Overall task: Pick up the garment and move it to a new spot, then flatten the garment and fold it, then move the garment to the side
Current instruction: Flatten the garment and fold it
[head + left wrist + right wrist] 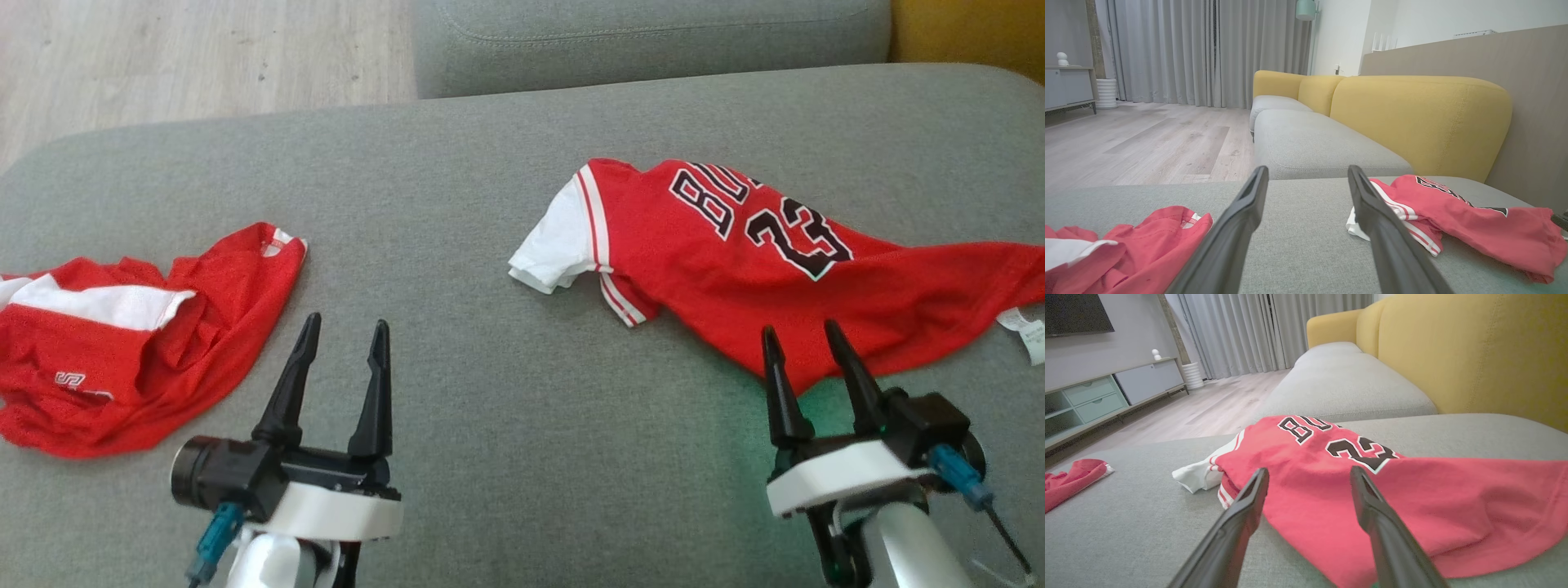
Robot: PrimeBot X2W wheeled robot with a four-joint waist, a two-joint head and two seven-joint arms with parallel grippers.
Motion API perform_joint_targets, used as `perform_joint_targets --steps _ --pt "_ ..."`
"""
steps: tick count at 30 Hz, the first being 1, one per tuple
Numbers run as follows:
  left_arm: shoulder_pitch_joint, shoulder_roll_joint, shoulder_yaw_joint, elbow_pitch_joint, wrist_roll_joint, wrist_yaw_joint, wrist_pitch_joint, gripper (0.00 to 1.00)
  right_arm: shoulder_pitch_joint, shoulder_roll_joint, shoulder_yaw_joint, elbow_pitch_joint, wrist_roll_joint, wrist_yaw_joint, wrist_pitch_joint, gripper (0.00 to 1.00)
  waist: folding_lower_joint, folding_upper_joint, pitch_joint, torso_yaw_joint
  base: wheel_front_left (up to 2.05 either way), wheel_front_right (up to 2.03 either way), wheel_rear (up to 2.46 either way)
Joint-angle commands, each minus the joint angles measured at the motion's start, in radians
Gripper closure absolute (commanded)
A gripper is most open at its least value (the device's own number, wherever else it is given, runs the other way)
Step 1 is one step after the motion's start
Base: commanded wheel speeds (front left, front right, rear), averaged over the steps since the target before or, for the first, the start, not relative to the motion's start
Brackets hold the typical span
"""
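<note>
The right tool (800, 328), jaws released and empty, sits at the near hem of the jersey (735, 253), likely staged for flattening; the left tool (345, 321) is likewise released.

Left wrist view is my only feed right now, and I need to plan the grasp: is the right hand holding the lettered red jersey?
Observer: No. The right hand is open, poised at the near edge of the jersey, gripping nothing.
Operator: What does the print say?
Observer: The number 23 reads clearly, with letters starting "BU" above it.
Operator: And the other red garment, by the left hand?
Observer: It carries a small white logo near its front edge.
</note>
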Motion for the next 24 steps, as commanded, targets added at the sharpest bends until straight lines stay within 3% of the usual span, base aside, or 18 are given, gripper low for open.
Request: perform_joint_targets --steps 1,6,12,17,19,24 --pt "-0.016 -0.001 0.023 -0.037 -0.005 0.003 -0.010 0.00 -0.044 -0.004 0.035 -0.055 0.007 0.007 -0.013 0.00 0.0001 0.0000 0.001 0.004 0.00 0.00 0.00" --pt "-0.023 -0.001 0.016 -0.033 -0.002 -0.003 -0.010 0.00 -0.083 -0.004 0.071 -0.069 -0.040 0.007 -0.013 0.00 0.0001 0.0000 0.011 0.027 0.00 0.00 0.00" --pt "-0.039 -0.001 -0.006 -0.026 -0.011 -0.005 -0.010 0.00 -0.224 -0.004 0.251 0.011 -0.154 0.007 0.042 0.00 0.0001 0.0000 0.049 0.081 0.00 0.00 0.00" --pt "-0.053 -0.001 -0.035 -0.018 -0.027 -0.001 -0.010 0.00 -0.375 -0.004 0.341 0.180 -0.243 0.007 0.103 0.00 0.0001 0.0000 0.082 0.142 0.00 0.00 0.00" --pt "-0.061 -0.001 -0.052 -0.015 -0.038 0.005 -0.010 0.00 -0.447 -0.004 0.327 0.303 -0.310 0.007 0.139 0.00 0.0001 0.0000 0.093 0.179 0.00 0.00 0.00" --pt "-0.063 -0.001 -0.056 -0.014 -0.042 0.012 -0.010 0.00 -0.506 -0.004 0.301 0.428 -0.364 0.007 0.160 0.00 0.0001 0.0000 0.104 0.212 0.00 0.00 0.00"
